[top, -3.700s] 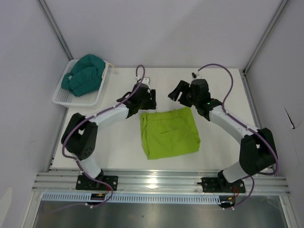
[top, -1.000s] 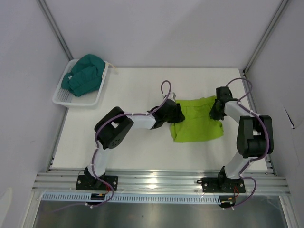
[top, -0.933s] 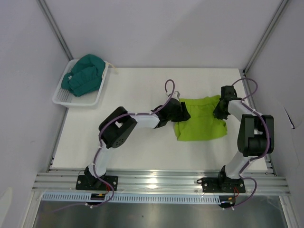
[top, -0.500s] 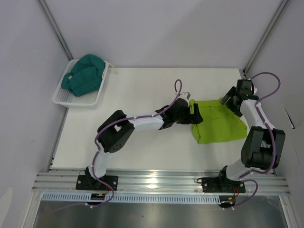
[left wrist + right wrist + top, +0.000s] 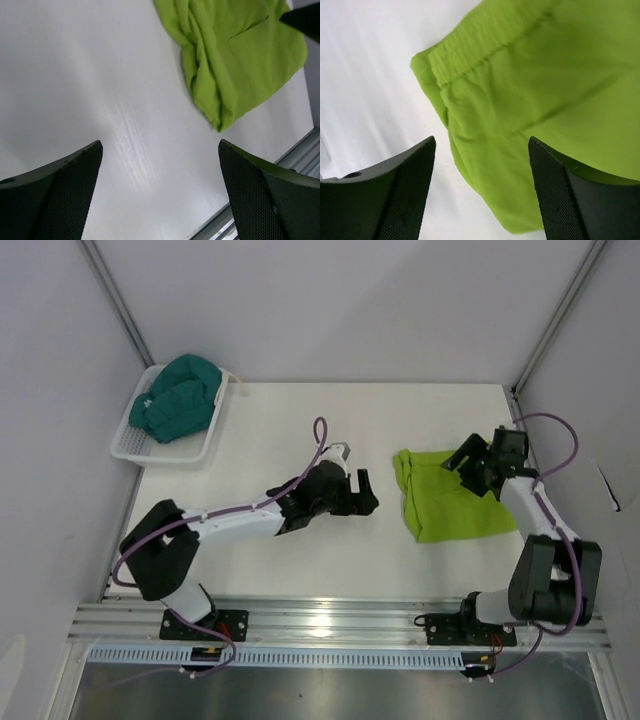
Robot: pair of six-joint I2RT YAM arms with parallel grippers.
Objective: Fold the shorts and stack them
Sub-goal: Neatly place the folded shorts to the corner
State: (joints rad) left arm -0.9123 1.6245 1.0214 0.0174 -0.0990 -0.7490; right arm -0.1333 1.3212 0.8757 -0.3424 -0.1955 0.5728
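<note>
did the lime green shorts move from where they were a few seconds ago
Yes. The lime green shorts slid right, from the middle of the table toward its right edge, farther from the white basket.

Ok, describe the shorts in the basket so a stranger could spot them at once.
At the table's far left corner sits a white mesh basket. The dark teal shorts lie bunched inside it. The other pair is lime green and lies on the right.
</note>
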